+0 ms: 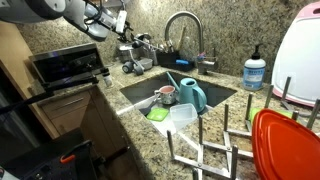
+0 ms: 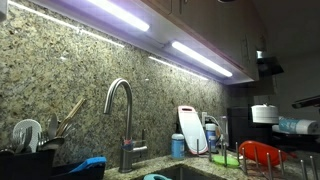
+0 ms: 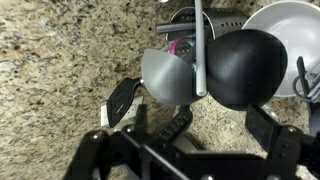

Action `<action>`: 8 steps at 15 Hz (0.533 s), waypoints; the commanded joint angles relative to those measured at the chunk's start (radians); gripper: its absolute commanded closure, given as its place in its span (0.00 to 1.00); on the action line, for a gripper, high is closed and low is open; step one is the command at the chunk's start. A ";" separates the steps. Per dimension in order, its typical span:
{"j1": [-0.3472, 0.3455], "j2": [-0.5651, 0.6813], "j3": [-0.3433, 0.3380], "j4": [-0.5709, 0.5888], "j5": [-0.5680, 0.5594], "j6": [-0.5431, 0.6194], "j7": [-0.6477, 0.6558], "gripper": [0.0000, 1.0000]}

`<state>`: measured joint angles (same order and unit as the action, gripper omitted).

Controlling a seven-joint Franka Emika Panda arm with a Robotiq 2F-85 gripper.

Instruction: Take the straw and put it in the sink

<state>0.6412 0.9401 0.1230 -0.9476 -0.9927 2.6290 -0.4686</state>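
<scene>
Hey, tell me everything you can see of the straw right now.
In the wrist view the straw is a very thin, straight, pale whitish tube, plastic by its look. It runs up the picture, top end cut off by the frame, lower end between a grey spoon and a black ladle, seemingly resting against them. The open end effector is near it, not touching. The exterior views barely show it, if at all.

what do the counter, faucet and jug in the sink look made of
Counter: speckled brown stone, likely polished granite, judging by the mottled grain and its slight shine.
Faucet: metal, probably steel, by its grey sheen; brushed or polished is hard to tell.
Jug: probably plastic, going by its flat, even teal colour, though glazed ceramic cannot be ruled out.
</scene>
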 commanded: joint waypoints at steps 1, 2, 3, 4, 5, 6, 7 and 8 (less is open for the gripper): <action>0.005 0.033 0.000 0.051 0.024 -0.007 -0.056 0.08; 0.005 0.036 -0.001 0.054 0.024 -0.008 -0.064 0.26; 0.003 0.038 0.003 0.055 0.029 -0.006 -0.073 0.34; 0.005 0.040 0.001 0.057 0.029 -0.012 -0.073 0.42; 0.004 0.041 0.001 0.059 0.031 -0.012 -0.074 0.51; 0.004 0.043 0.001 0.062 0.033 -0.011 -0.078 0.57; 0.003 0.044 0.002 0.064 0.038 -0.011 -0.084 0.66; 0.003 0.046 0.000 0.067 0.043 -0.009 -0.082 0.73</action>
<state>0.6414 0.9655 0.1235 -0.9252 -0.9776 2.6290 -0.5094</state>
